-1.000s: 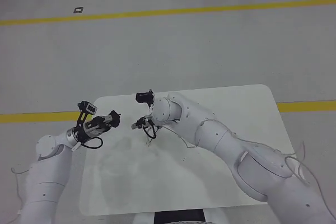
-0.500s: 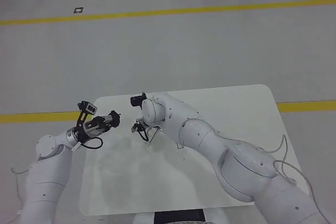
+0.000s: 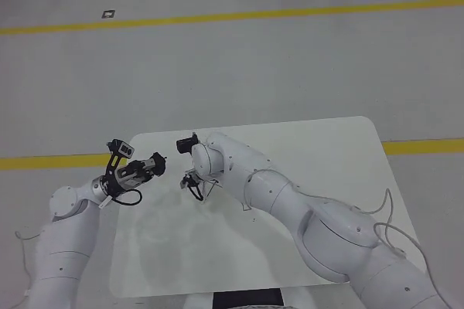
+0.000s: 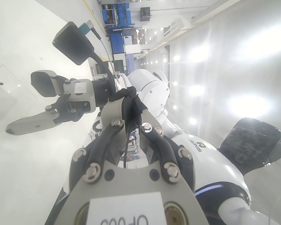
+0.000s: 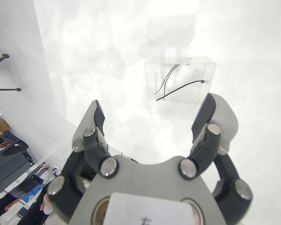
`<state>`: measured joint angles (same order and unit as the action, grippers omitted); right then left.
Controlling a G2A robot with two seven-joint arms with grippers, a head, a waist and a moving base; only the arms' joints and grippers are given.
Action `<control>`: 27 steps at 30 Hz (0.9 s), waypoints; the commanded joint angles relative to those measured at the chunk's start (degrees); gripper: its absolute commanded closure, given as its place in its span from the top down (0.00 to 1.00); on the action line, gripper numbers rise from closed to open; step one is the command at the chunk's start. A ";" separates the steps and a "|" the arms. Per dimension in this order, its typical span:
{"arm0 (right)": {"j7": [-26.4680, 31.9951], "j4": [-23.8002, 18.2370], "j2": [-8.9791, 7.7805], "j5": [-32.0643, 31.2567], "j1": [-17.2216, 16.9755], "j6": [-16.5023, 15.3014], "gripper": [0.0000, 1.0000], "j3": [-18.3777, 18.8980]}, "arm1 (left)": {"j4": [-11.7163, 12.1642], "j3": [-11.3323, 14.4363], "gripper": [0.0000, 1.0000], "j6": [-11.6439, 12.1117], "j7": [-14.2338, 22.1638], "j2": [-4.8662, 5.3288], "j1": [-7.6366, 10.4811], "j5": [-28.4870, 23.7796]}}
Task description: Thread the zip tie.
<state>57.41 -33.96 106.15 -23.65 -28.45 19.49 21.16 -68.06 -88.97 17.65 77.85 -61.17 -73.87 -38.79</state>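
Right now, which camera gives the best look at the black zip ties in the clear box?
The right wrist view: beyond the open right tool, the zip ties lie plainly inside the clear box. The left wrist view catches one at its edge; from the top view they are too small to tell.

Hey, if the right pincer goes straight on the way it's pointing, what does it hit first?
Probably the clear box holding black zip ties on the table; it lies just ahead of the open right pincer, though depth is unclear.
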 commanded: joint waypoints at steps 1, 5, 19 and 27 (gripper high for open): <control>-0.03 0.01 -0.01 0.03 0.01 0.00 1.00 0.00 | 0.00 0.00 0.00 0.00 0.00 0.00 0.00 0.00; -0.03 0.01 -0.01 0.03 0.01 0.00 1.00 0.00 | 0.00 0.00 0.00 0.00 0.00 0.00 0.00 0.00; 1.16 -0.68 0.32 -3.25 -1.36 0.00 0.45 0.80 | 0.00 0.00 0.00 0.00 0.00 0.00 0.00 0.00; 0.98 2.37 1.31 -4.66 -1.38 0.00 0.33 2.12 | 0.00 0.00 0.00 0.00 0.00 0.00 0.00 0.00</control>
<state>58.39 -32.11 107.26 -28.28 -29.76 19.48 23.05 -68.06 -88.97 17.65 77.85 -61.17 -73.87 -38.79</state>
